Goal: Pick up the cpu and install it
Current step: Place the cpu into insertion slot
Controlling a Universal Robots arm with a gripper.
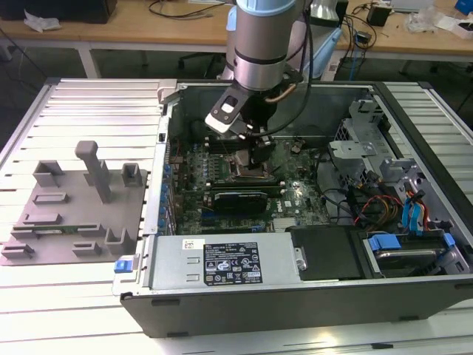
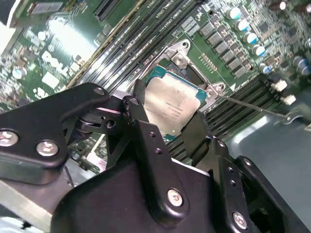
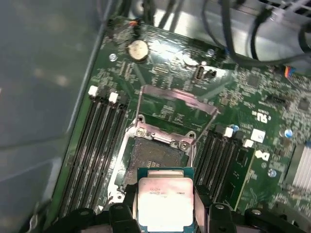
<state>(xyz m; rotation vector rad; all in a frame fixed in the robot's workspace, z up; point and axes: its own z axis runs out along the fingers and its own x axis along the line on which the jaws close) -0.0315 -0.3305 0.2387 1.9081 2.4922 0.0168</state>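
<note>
So, the slatted metal table (image 1: 81, 111) carries an open computer case (image 1: 259, 314) lying on its side, and the robot arm (image 1: 259, 44) reaches straight down into the middle of it. On the exterior view's left, right beside the case, a grey fixture plate (image 1: 74, 214) with upright pegs and slots lies flat on the table. Inside the case, the power supply (image 1: 222, 262) with its white label runs along the near wall, and there's a tangle of coloured cables toward the exterior view's right.

The green motherboard (image 1: 295, 200) covers the case floor; both wrist views look down on it (image 3: 160, 77) (image 2: 63, 53). Black memory slots (image 3: 95, 145) run along both sides of the socket.

The black gripper (image 1: 259, 159) hangs low over the board, right above the socket area. In both wrist views its two fingers (image 3: 129, 201) sit against opposite edges of the cpu, so the gripper (image 2: 167, 116) (image 3: 165, 206) is clamped on the chip.

The cpu socket (image 3: 153, 155) (image 2: 194, 73) is open, its metal load plate (image 3: 175, 102) swung up and back, dark contact bed bare.

The cpu (image 3: 165, 196) (image 2: 172, 107) is held silver lid up, roughly level, just above the socket's near edge. It overlaps the frame there, but I can't tell if it touches
</note>
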